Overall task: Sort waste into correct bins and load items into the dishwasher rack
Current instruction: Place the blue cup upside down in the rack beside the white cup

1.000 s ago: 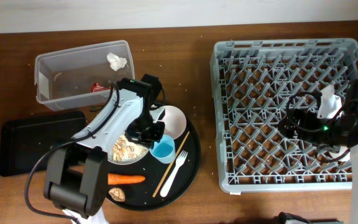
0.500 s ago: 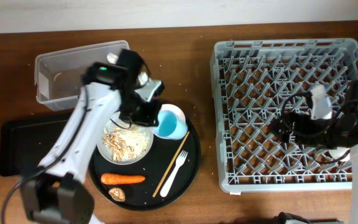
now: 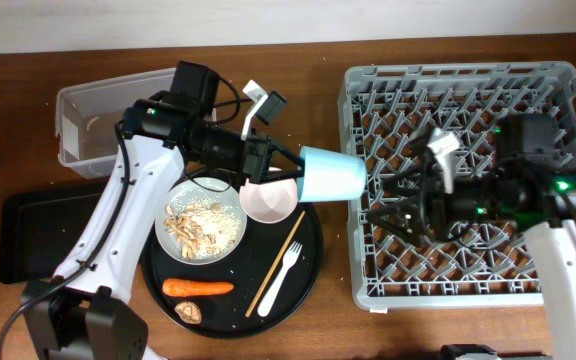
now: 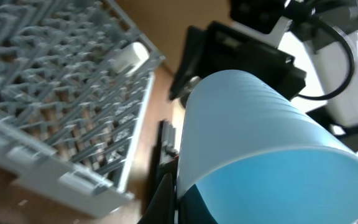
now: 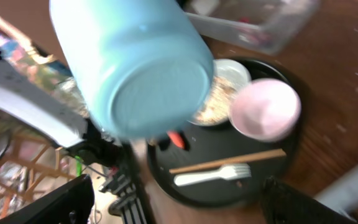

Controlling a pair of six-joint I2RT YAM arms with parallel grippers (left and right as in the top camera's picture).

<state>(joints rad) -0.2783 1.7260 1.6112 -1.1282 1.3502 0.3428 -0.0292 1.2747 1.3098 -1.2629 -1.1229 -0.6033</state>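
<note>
My left gripper (image 3: 290,165) is shut on the rim of the light blue cup (image 3: 333,175). It holds the cup sideways in the air between the round tray and the grey dishwasher rack (image 3: 468,280). The left wrist view shows the fingers (image 4: 166,202) pinching the cup wall (image 4: 260,137). My right gripper (image 3: 383,203) is open over the rack's left side, just right of the cup's base. The right wrist view shows that base (image 5: 148,81) close ahead. The pink bowl (image 3: 271,200), the white plate (image 3: 230,240) with crumbs (image 3: 198,232), the carrot (image 3: 203,288), the brown lump (image 3: 190,312), the fork (image 3: 281,272) and the stick (image 3: 276,262) lie on the round tray.
The round black tray (image 3: 303,290) sits left of the rack. The clear tub (image 3: 98,120) stands at the back left, partly behind my left arm. The shallow black tray (image 3: 38,235) lies at the far left. A cream cup shows in the rack.
My left gripper has lifted the blue cup off the round tray and swung it right towards the rack. My right gripper has moved left across the rack to meet it.
</note>
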